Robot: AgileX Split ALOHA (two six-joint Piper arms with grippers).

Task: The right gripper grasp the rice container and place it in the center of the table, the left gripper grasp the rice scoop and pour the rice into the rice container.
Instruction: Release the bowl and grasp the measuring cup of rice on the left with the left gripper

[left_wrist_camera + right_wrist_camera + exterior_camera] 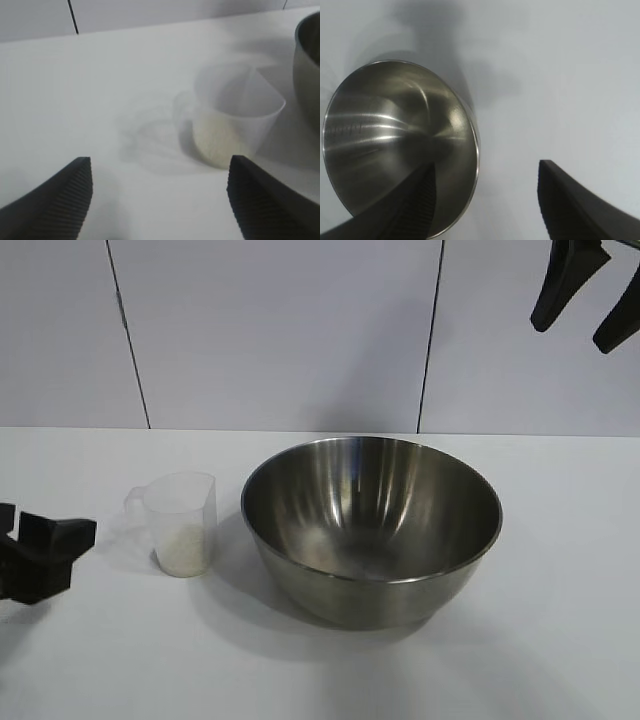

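Room: pale wall panels with dark seams behind the white table; no writing or labels to read anywhere.
Left gripper: low at the table's left edge, fingers spread wide, holding nothing, pointing at the scoop.
Rice scoop: clear, unmarked, upright just left of the bowl, apart from the claw.
Rice: a white heap in the scoop's bottom.
Rice container: mid-table, shiny steel, nothing inside.
Right gripper: up high at the top right, fingers apart, holding nothing.
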